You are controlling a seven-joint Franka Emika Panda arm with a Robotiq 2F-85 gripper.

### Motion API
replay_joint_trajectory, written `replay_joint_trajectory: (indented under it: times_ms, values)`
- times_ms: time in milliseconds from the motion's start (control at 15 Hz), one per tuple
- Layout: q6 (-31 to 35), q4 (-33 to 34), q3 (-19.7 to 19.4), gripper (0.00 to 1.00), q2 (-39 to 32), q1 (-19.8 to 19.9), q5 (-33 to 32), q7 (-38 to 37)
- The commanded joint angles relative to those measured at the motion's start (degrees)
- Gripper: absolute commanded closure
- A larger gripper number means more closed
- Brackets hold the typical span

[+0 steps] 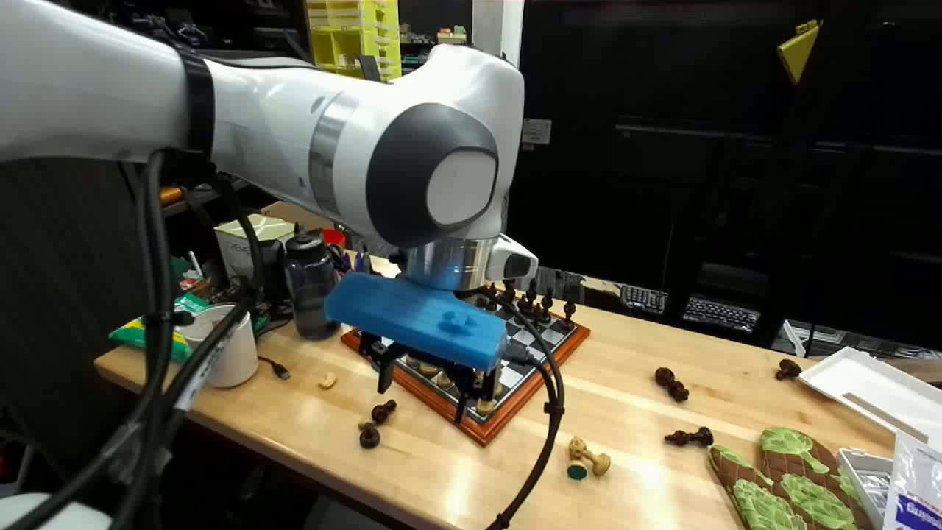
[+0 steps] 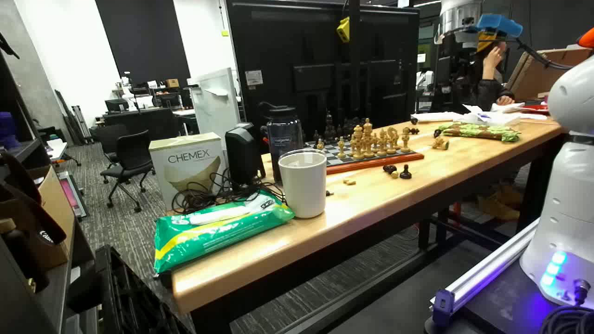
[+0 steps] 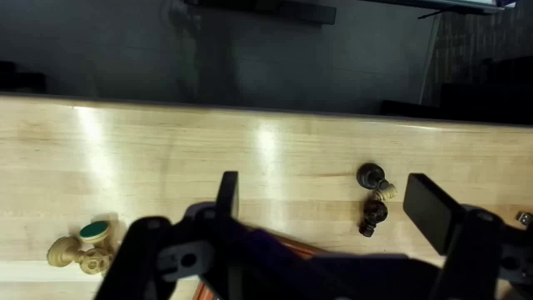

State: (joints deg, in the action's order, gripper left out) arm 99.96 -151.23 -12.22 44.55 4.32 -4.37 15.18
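Fingers [image 3: 433,214] well apart above the table [image 3: 187,166], with room between its edge and the chessboard [image 3: 297,246]

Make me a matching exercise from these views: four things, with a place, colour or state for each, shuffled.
1. Tool
2. Chessboard
3. White cup
4. Pale chess pieces in the wrist view

A. Beside the green packet
B. Lying down, one showing a green base
C. Open, with nothing gripped
D. Edged in reddish brown

Right pairs: 1-C; 2-D; 3-A; 4-B
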Motion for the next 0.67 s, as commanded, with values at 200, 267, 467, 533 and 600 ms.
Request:
replay_joint_trajectory:
  times_ms: [200,267,467,533,600]
  values:
    - [-0.1,0.1,0.3,0.00,-0.1,0.3,0.2,0.2]
    - [-0.1,0.1,0.3,0.00,-0.1,0.3,0.2,0.2]
    - [1.3,2.2,0.4,0.00,-3.6,-1.5,0.7,1.6]
    - [2.4,3.5,0.9,0.00,-5.7,-2.6,1.1,1.9]
    - [3.5,4.6,1.3,0.00,-7.5,-3.5,1.3,2.3]
